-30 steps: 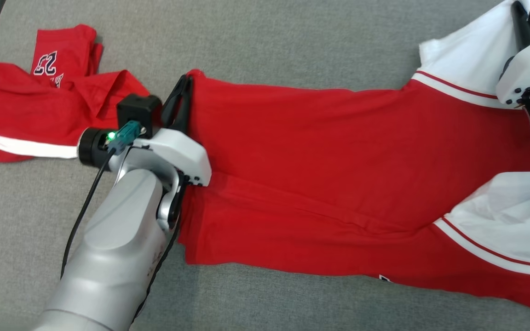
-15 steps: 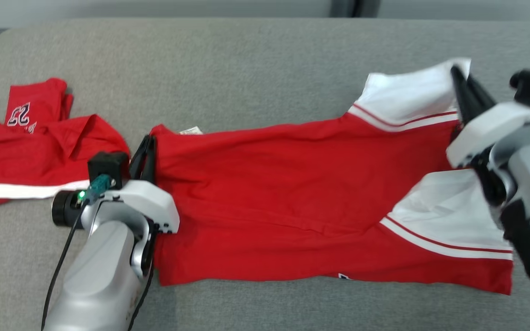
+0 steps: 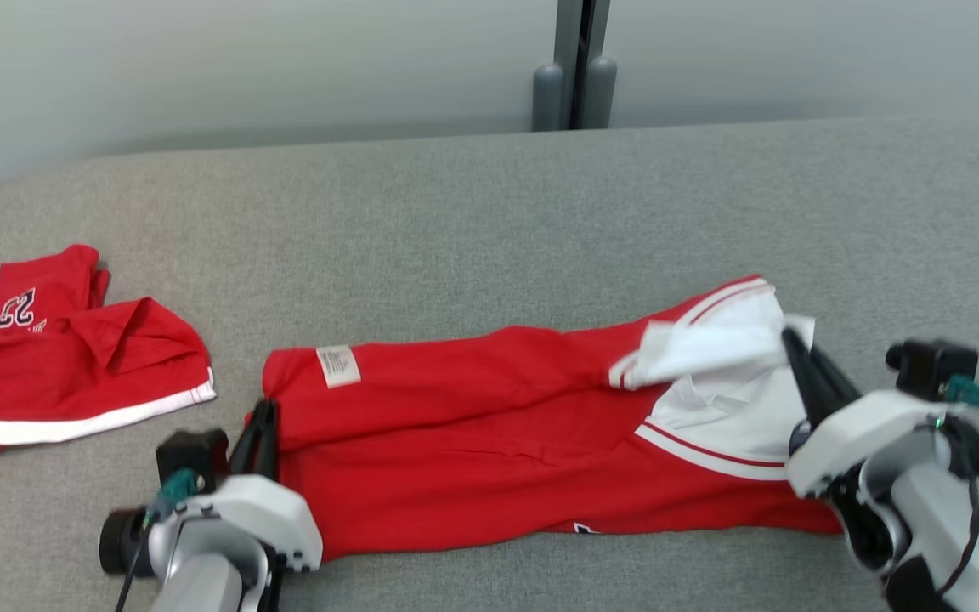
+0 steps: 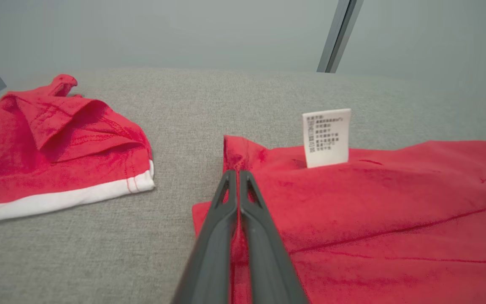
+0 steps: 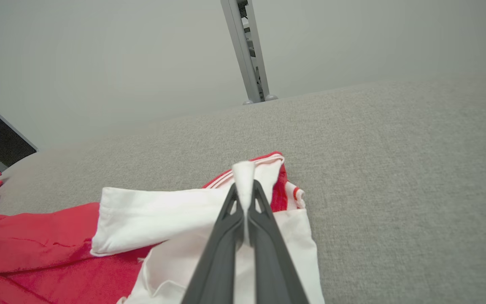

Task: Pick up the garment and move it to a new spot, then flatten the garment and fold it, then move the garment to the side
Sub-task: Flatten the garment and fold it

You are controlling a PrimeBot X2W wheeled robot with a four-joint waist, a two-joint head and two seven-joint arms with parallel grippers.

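Red cotton stretches across the middle of my head view: the jersey (image 3: 472, 442) lies lengthwise on the grey fabric surface (image 3: 489, 221), hem end toward my left and sleeve end toward my right. It is folded along its length, and the far layer is rumpled rather than flat. A white care label (image 3: 337, 366) sits face up near the hem corner; in the left wrist view that label (image 4: 326, 137) stands upright just past the fingertips.

My left gripper (image 3: 264, 408) is closed tight at the hem edge, and from the wrist camera I see red cloth pinched between its two dark fingers (image 4: 236, 175). My right gripper (image 3: 789, 340) is also clamped fully together, on the white sleeve (image 3: 710, 348). In the right wrist view a small tuft of white fabric pokes out beyond its tips (image 5: 243, 188), and the sleeve (image 5: 163, 219) drapes away to the left over the red body.

Well apart on my left lies a second jersey (image 3: 65, 382), crumpled, red with a white band and the number 23 showing. Behind the surface stands a pale wall (image 3: 200, 68) with a grey post (image 3: 573, 76).
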